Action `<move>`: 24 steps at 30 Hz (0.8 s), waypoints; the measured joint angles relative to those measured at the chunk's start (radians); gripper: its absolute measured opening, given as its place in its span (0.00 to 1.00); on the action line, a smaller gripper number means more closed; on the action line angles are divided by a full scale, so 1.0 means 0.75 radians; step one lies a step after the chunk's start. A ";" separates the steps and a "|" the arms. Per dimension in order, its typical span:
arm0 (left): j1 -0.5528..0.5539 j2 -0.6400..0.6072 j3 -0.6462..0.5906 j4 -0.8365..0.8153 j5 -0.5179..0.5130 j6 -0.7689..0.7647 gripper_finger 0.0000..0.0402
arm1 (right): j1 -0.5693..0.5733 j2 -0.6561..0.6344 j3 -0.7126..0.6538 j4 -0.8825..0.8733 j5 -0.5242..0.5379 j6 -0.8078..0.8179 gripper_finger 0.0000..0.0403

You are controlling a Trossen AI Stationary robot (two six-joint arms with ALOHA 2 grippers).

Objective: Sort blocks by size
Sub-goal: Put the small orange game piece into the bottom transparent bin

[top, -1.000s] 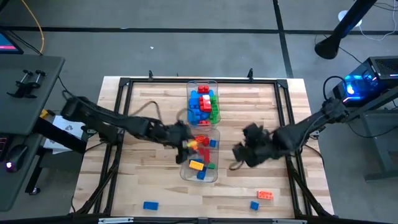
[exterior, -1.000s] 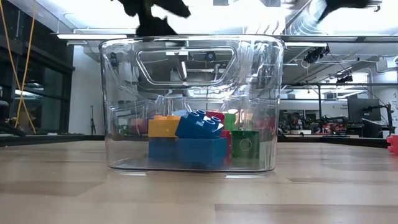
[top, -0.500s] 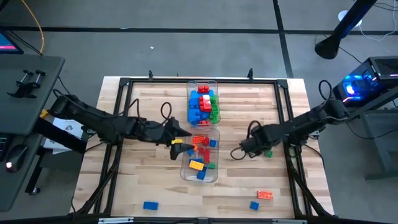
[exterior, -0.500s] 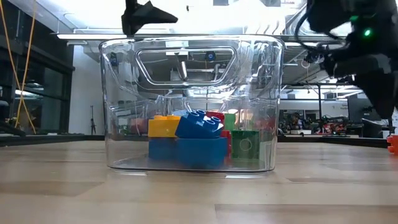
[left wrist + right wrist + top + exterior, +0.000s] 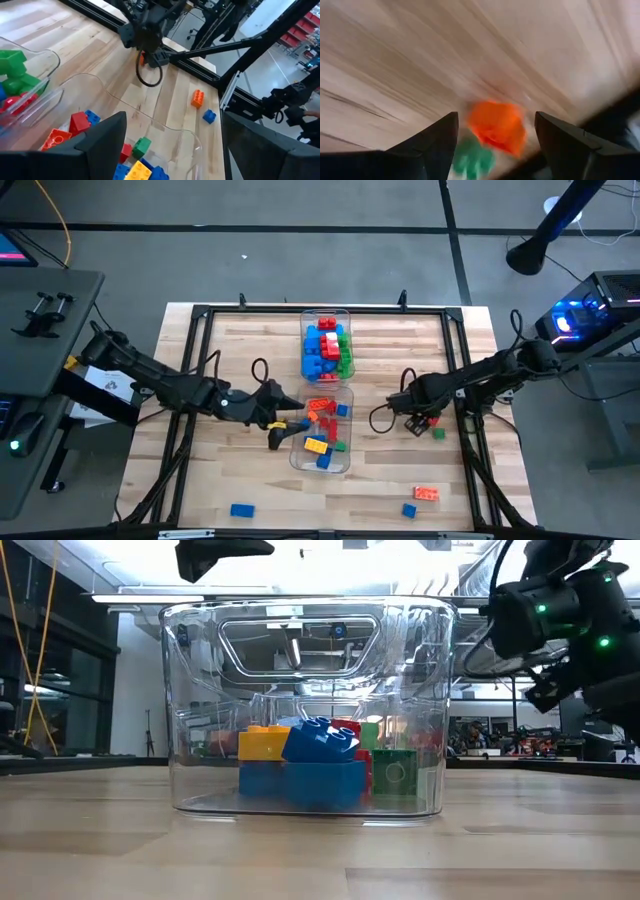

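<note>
High view: two clear bins sit end to end mid-table, far bin packed with red, blue and green blocks, near bin holding a looser mix of red, orange, yellow, blue and green ones. Left gripper is at the near bin's left edge, jaws wide apart, nothing in them; left wrist view shows both fingers spread over the near bin's rim with the blocks below. Right gripper is low over the table right of the bins, jaws partly open. Right wrist view puts an orange block between the fingers, with a green block just beside it; image is blurred so can't tell if the pads touch the orange one. On the high view the green block lies just beside the gripper tip. Loose blocks near the front edge: an orange one and a small blue one on the right, a blue one on the left. Low view: near bin in front, with blue, yellow, red and green blocks stacked on its floor.
</note>
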 joint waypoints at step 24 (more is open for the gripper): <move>-0.022 0.000 0.000 -0.038 -0.057 -0.020 0.78 | 0.037 -0.002 -0.015 0.006 0.024 0.139 0.64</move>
